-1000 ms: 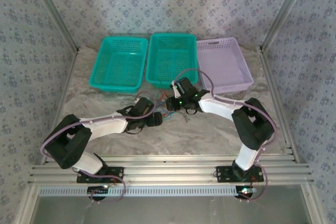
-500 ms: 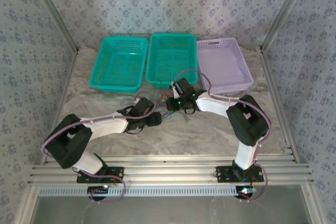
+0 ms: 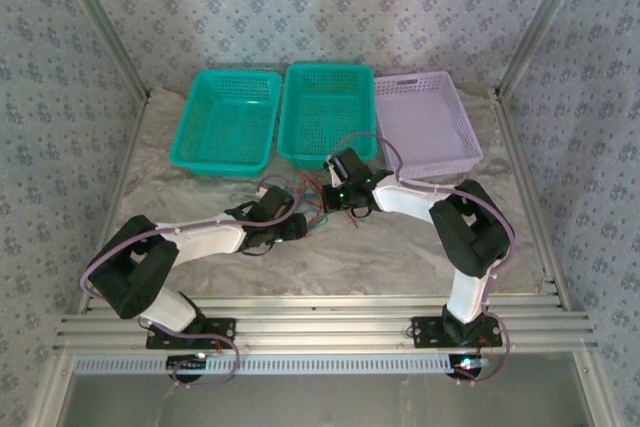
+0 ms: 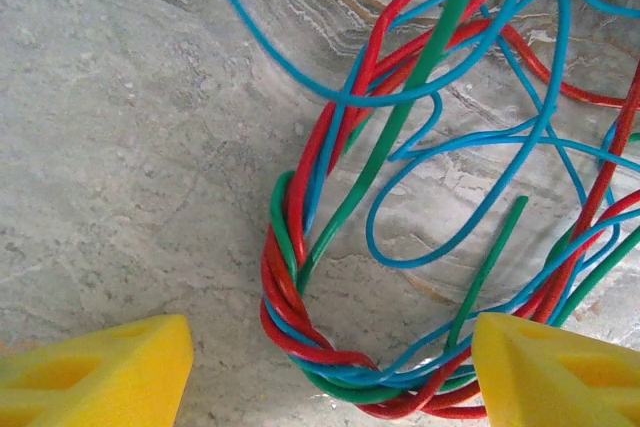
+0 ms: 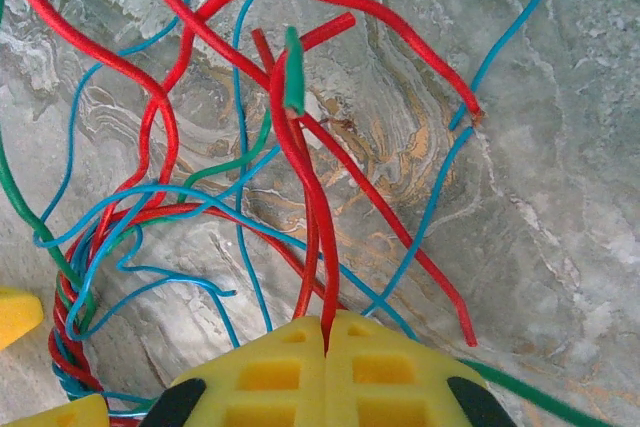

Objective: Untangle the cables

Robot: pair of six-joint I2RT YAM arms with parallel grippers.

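The cables (image 3: 312, 203) lie as a tangle of thin red, blue and green wires on the marbled table between the two grippers. In the left wrist view they twist into a braided loop (image 4: 300, 332). My left gripper (image 4: 330, 377) stands open low over the table, its yellow fingertips (image 4: 95, 372) on either side of that loop, and I cannot tell whether they touch it. My right gripper (image 5: 325, 332) is shut on a red cable (image 5: 312, 207) that rises from the closed pads towards a green cable end (image 5: 293, 72). From above, the right gripper (image 3: 330, 194) sits just to the right of the tangle.
Three baskets stand along the back: a teal one (image 3: 228, 152), a green one (image 3: 326, 155) and a lavender one (image 3: 430, 159). The right arm's elbow (image 3: 470, 232) is folded at the right. Metal rails (image 3: 320, 332) run along the near edge.
My right gripper has closed onto the red cable and its arm has folded slightly inward. The left gripper's fingers have narrowed a little over the braided loop.
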